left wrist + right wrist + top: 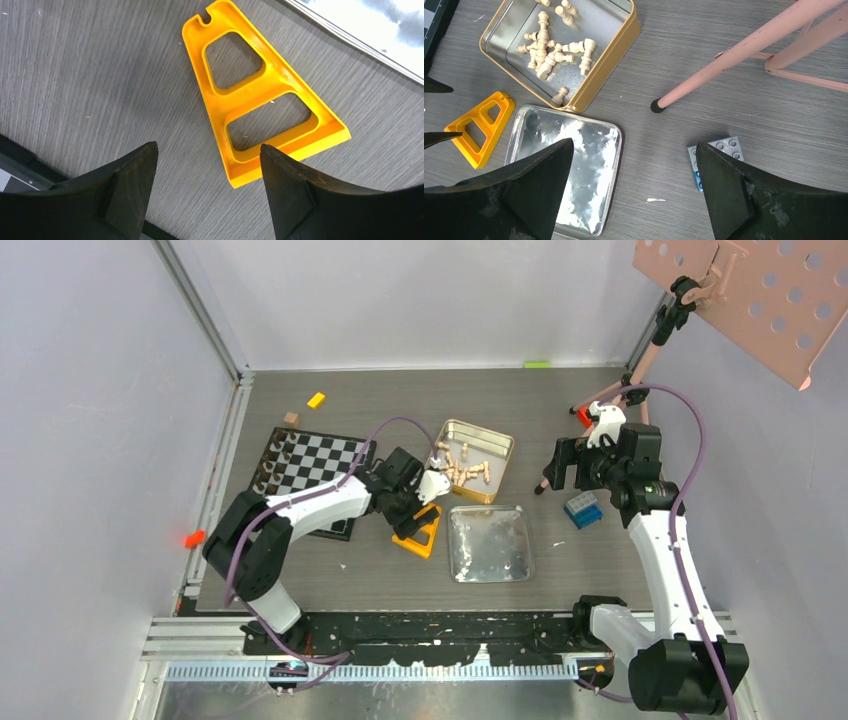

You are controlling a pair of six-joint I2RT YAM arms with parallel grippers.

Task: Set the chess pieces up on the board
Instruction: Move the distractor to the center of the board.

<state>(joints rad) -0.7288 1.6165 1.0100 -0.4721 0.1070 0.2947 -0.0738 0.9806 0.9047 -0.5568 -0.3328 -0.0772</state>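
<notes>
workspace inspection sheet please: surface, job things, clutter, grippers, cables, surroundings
surface: grey wood-grain table, no spills seen
job's things: board at left, dark pieces along its left edge; pale pieces lying loose in gold tin
clutter: yellow triangle frame, silver tray, blue brick, brown cube, small yellow block
grippers: left gripper fingers apart, holding nothing; right gripper the same
cables: purple cable looping over each arm
surroundings: pale walls, pink stand at right rear
</notes>
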